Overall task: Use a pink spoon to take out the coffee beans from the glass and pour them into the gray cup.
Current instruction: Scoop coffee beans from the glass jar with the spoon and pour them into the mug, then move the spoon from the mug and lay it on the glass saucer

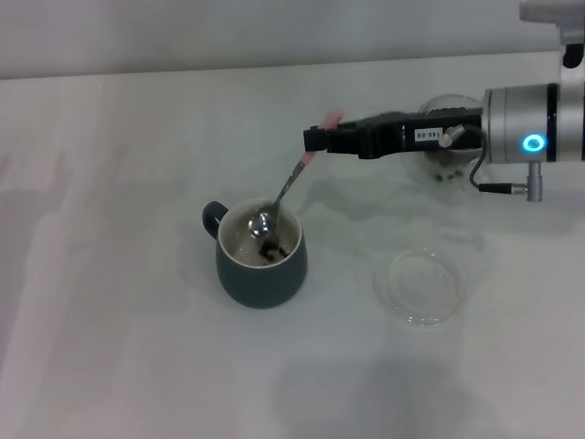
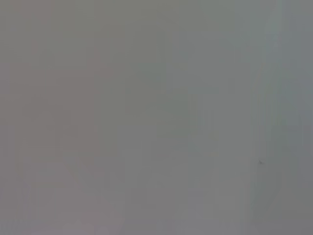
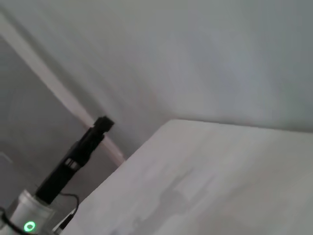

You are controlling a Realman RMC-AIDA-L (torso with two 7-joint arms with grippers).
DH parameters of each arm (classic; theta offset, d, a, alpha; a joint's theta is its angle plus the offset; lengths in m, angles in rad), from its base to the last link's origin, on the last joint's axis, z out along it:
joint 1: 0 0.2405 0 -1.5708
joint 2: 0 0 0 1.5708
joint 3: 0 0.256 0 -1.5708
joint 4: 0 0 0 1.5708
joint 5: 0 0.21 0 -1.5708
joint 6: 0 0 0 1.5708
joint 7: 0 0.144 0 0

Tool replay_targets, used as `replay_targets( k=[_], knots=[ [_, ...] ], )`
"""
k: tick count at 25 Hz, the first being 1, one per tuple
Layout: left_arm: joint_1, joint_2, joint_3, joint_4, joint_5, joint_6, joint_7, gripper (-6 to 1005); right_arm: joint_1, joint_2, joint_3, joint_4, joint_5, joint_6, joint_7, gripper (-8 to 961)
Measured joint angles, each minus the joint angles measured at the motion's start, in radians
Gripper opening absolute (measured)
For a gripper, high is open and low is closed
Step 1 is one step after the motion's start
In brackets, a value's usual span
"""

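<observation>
Spoon-tip stage. Right gripper [image 1: 318, 142] clamped on pink spoon [image 1: 291, 183], bowl inside gray cup [image 1: 260, 256] over coffee beans [image 1: 273, 249]. Glass [image 1: 451, 137] behind arm. Risks: spoon catching the rim, tipping cup; handle slipping. Left gripper unseen.

A bare test bench in a lab or robot-trial room, not a kitchen. The white table [image 1: 137, 347] runs back to a plain pale wall [image 1: 228, 32] at the far edge, with no cupboards or appliances. A metal robot arm [image 1: 535, 123] with a glowing ring light reaches in from the right. Only a few cups and a clear saucer [image 1: 420, 288] stand about.
</observation>
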Motion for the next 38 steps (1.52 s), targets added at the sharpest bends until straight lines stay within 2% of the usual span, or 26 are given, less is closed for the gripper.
replay_targets(
  k=[5, 8, 12, 14, 15, 17, 19, 21, 23, 25, 29, 38],
  knots=[
    [0.000, 0.000, -0.004, 0.000, 0.000, 0.000, 0.000, 819, -0.039, -0.005, -0.015, -0.075, 0.033, 0.021, -0.027, 170],
    [0.000, 0.000, -0.006, 0.000, 0.000, 0.000, 0.000, 819, -0.060, -0.013, 0.028, -0.073, 0.079, 0.056, -0.023, 171],
    [0.000, 0.000, -0.007, 0.000, 0.000, 0.000, 0.000, 818, -0.087, -0.022, 0.200, -0.037, 0.093, 0.191, -0.004, 173],
    [0.000, 0.000, -0.007, 0.000, 0.000, 0.000, 0.000, 818, -0.102, -0.034, 0.305, 0.000, 0.091, 0.260, 0.002, 174],
    [0.000, 0.000, -0.008, 0.000, -0.001, 0.000, 0.000, 818, -0.110, -0.042, 0.343, 0.018, 0.089, 0.285, 0.001, 174],
    [0.000, 0.000, -0.008, 0.000, -0.002, 0.000, 0.000, 818, -0.130, -0.074, 0.386, 0.058, 0.083, 0.317, -0.014, 175],
    [0.000, 0.000, -0.008, 0.000, -0.004, 0.000, 0.000, 818, -0.151, -0.114, 0.386, 0.090, 0.074, 0.333, -0.032, 176],
    [0.000, 0.000, -0.009, 0.000, -0.006, 0.000, 0.000, 818, -0.164, -0.143, 0.374, 0.108, 0.046, 0.342, -0.041, 176],
    [0.000, 0.000, -0.009, 0.000, -0.007, 0.000, 0.000, 818, -0.171, -0.165, 0.370, 0.112, -0.002, 0.347, -0.044, 177],
    [0.000, 0.000, -0.009, 0.000, -0.007, 0.000, 0.000, 818, -0.169, -0.176, 0.374, 0.114, -0.066, 0.344, -0.039, 178],
    [-0.008, 0.000, -0.009, 0.000, -0.003, 0.002, 0.000, 819, -0.149, -0.182, 0.379, 0.115, -0.159, 0.314, -0.030, 179],
    [-0.008, -0.003, -0.008, 0.000, 0.000, 0.010, 0.000, 819, -0.081, -0.175, 0.375, 0.149, -0.320, 0.255, -0.020, 183]
  ],
)
